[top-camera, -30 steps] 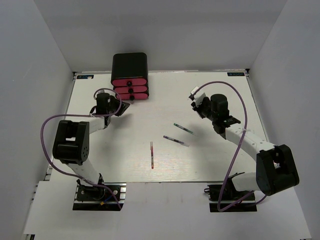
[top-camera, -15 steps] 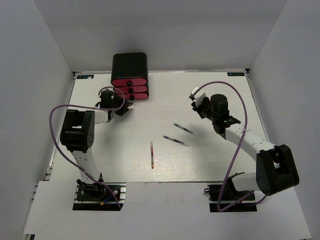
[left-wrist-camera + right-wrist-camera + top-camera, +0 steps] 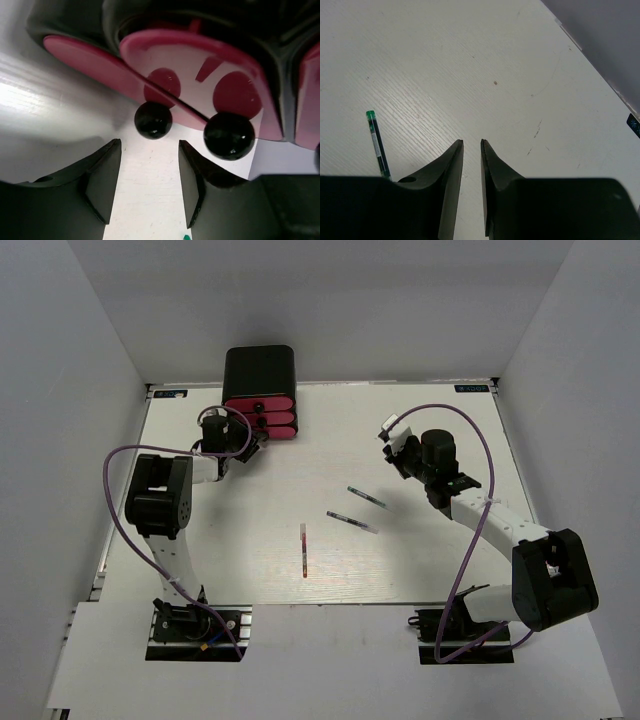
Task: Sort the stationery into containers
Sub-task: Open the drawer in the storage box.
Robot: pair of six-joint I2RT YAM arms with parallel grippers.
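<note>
Left gripper [image 3: 150, 147] spread open at the drawer knobs; right gripper [image 3: 472, 142] nearly pressed together, a thin slit showing, pinching nothing.

From its base at the near left edge the left arm rises, folds at the elbow and stretches far across the table [image 3: 450, 560]. The right arm bends at the near right and reaches diagonally toward the far middle, its wrist tilted down over bare surface. Mid-table lie three loose pens, well apart from both grippers: a red pen [image 3: 303, 550] nearest, then a dark pen [image 3: 351, 521], then a green-tipped pen [image 3: 367, 497] beside it. At the far edge stands the black box [image 3: 258, 370] with its pink drawers [image 3: 260, 417]. A round black knob [image 3: 153, 120] sits just beyond the left fingertips [image 3: 107, 170], in line with the gap and not gripped. A second knob [image 3: 229, 135] is beside it.
</note>
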